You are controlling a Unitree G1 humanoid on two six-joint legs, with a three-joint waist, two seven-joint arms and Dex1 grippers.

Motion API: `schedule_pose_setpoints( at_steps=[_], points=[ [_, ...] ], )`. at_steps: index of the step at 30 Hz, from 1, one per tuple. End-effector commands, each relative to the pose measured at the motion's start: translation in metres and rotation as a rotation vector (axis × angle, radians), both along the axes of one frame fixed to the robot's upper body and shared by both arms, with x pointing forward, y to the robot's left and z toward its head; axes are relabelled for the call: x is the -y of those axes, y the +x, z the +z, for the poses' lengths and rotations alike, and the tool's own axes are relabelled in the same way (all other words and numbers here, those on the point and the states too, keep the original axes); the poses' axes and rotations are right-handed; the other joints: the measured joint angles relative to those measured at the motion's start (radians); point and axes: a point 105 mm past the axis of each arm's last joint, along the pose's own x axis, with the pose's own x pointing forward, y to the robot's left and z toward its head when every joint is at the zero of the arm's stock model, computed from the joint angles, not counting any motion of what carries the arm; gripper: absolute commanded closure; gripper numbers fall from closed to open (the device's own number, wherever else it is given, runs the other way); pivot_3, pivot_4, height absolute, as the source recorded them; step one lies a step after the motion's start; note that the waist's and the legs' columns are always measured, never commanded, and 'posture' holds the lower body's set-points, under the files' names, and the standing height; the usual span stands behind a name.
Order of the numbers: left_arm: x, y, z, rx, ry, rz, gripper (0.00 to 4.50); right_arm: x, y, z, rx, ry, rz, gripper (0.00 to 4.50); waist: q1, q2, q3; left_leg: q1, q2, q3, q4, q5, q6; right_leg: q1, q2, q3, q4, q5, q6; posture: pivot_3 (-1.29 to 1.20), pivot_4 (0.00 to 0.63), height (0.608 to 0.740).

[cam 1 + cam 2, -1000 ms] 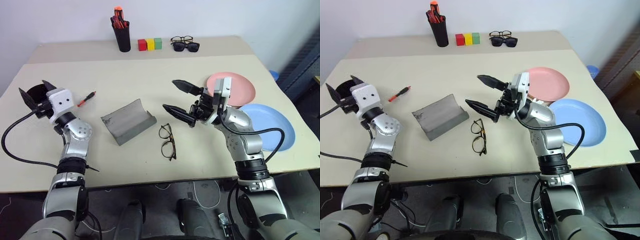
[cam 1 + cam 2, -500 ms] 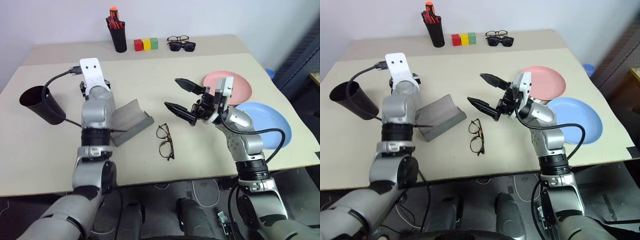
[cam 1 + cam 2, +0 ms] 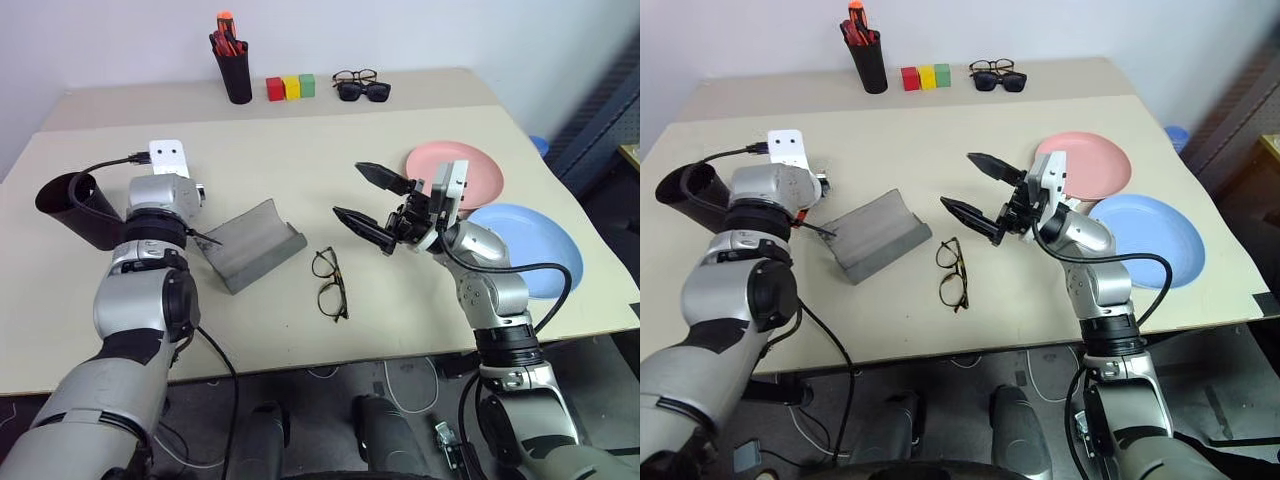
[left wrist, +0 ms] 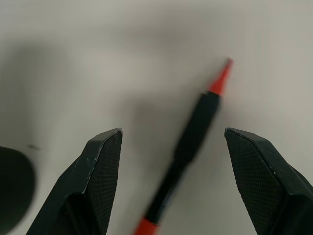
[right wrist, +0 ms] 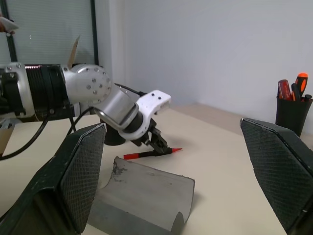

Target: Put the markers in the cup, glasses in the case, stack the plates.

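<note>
Beige table (image 3: 420,110) is filling the scene. Left gripper (image 4: 171,147), having just swung from beside the black cup (image 3: 75,205), is hovering spread over the red-tipped marker (image 4: 190,142) between its fingers, readying a pickup. Right gripper (image 3: 368,205) is waiting spread above the glasses (image 3: 330,283).

The marker (image 4: 188,147) is blurred, its red cap cut off at six o'clock; the cup (image 4: 12,188) is cropped at eight o'clock.
</note>
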Motion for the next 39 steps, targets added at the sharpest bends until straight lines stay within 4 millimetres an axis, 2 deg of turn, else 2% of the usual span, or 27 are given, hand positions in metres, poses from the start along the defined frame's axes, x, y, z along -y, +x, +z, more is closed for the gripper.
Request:
schedule_pose_setpoints(
  at_steps=[1,7,10,11,14,17,21,23,25,27,28,30,32,34,37,39],
  points=[
    [0.003,0.002,0.008,0.002,-0.028,-0.023,1.1,0.005,-0.005,0.015,0.073,0.012,-0.016,0.0,0.0,0.0,0.0,0.0,0.0,0.0,0.0,0.0,0.0,0.0,0.0,0.0,0.0,0.0,0.0,0.0,0.15,0.74],
    [0.011,-0.003,-0.023,-0.061,-0.177,-0.039,1.1,0.005,-0.006,0.016,0.077,0.01,-0.017,0.0,-0.002,0.0,0.0,0.0,0.0,0.0,0.0,0.0,0.0,0.0,0.0,0.0,0.001,0.0,0.0,0.0,0.15,0.74],
    [0.009,-0.005,-0.031,-0.077,-0.192,-0.025,1.1,0.006,-0.006,0.017,0.078,0.007,-0.021,0.0,-0.002,0.0,0.0,0.001,0.0,0.0,0.0,0.0,0.0,0.0,0.0,0.0,0.001,0.0,0.0,0.0,0.15,0.74],
    [0.008,-0.006,-0.031,-0.081,-0.187,-0.018,1.64,0.007,-0.006,0.017,0.079,0.006,-0.024,0.0,-0.002,0.0,0.0,0.001,0.0,0.0,0.001,0.0,0.0,0.001,0.0,0.0,0.001,0.0,0.0,0.0,0.15,0.74],
    [0.009,-0.007,-0.033,-0.087,-0.2,-0.011,2.84,0.009,-0.006,0.017,0.077,0.003,-0.031,0.0,-0.004,0.0,0.0,0.001,0.0,0.0,0.002,0.0,0.0,0.002,0.0,0.0,0.001,0.0,0.0,0.0,0.15,0.74],
    [0.01,-0.006,-0.031,-0.076,-0.19,-0.018,4.38,0.01,-0.005,0.017,0.075,0.0,-0.037,0.0,-0.008,0.0,0.0,0.003,0.0,0.0,0.001,0.0,0.0,0.002,0.0,0.0,0.001,0.0,0.0,0.0,0.15,0.74],
    [0.021,0.002,-0.02,-0.026,-0.189,-0.082,4.38,0.011,-0.004,0.016,0.072,-0.002,-0.041,0.0,-0.004,0.0,0.0,0.004,0.0,0.0,0.0,0.0,0.0,0.002,0.0,0.0,0.002,0.0,0.0,0.0,0.15,0.74],
    [0.027,0.006,-0.009,0.012,-0.145,-0.1,4.38,0.012,-0.002,0.016,0.07,-0.002,-0.044,0.0,-0.001,0.0,0.0,0.003,0.0,0.0,0.001,0.0,0.0,0.002,0.0,0.0,0.001,0.0,0.0,0.0,0.15,0.74],
    [0.045,0.018,0.042,0.28,0.029,-0.212,4.38,0.013,0.0,0.016,0.064,0.0,-0.054,0.0,0.002,0.0,0.0,0.002,0.0,0.0,0.001,0.0,0.0,0.002,0.0,0.0,0.001,0.0,0.0,0.0,0.15,0.74],
    [0.066,0.006,0.084,0.515,0.153,-0.275,4.38,0.014,0.001,0.016,0.052,0.004,-0.058,0.0,0.004,-0.001,0.0,0.0,0.0,0.0,0.001,0.0,-0.001,0.001,-0.001,0.0,0.0,0.0,0.0,0.0,0.15,0.74],
    [0.07,-0.003,0.099,0.611,0.2,-0.27,4.38,0.014,0.002,0.016,0.045,0.01,-0.055,0.0,0.005,-0.001,0.0,-0.002,0.0,0.0,0.001,0.0,-0.001,0.0,-0.001,0.0,0.0,0.0,0.0,0.0,0.15,0.74],
    [0.075,-0.025,0.12,0.739,0.29,-0.256,4.38,0.014,0.003,0.018,0.027,0.037,-0.047,0.0,0.005,-0.001,0.0,-0.002,0.0,0.0,0.001,0.0,-0.001,-0.002,-0.001,0.001,0.0,0.0,0.0,0.0,0.15,0.74],
    [0.07,-0.042,0.125,0.79,0.352,-0.258,4.38,0.013,0.002,0.022,0.028,0.064,-0.029,0.0,0.0,0.0,0.0,-0.002,0.0,0.001,0.0,0.001,-0.001,-0.003,-0.001,0.001,0.001,0.0,0.0,0.0,0.15,0.74],
    [0.066,-0.05,0.126,0.806,0.372,-0.251,4.38,0.012,0.001,0.023,0.031,0.076,-0.017,0.0,-0.004,0.001,0.0,0.0,0.0,0.002,-0.001,0.0,-0.001,-0.003,0.0,0.002,0.001,0.0,0.0,0.0,0.15,0.74],
    [0.025,-0.087,0.143,0.927,0.567,-0.009,4.38,0.004,-0.01,0.021,0.038,0.07,0.101,0.0,-0.005,0.001,0.0,0.001,0.0,0.002,0.0,0.0,-0.001,-0.002,0.0,0.002,0.001,0.0,-0.001,0.0,0.15,0.74],
    [0.01,-0.1,0.146,0.947,0.669,0.073,4.38,0.0,-0.016,0.018,0.041,0.055,0.166,0.0,-0.004,0.001,0.0,0.001,0.0,0.002,0.001,0.001,-0.001,-0.001,0.0,0.002,0.001,0.0,-0.001,0.0,0.15,0.74]
  ],
)
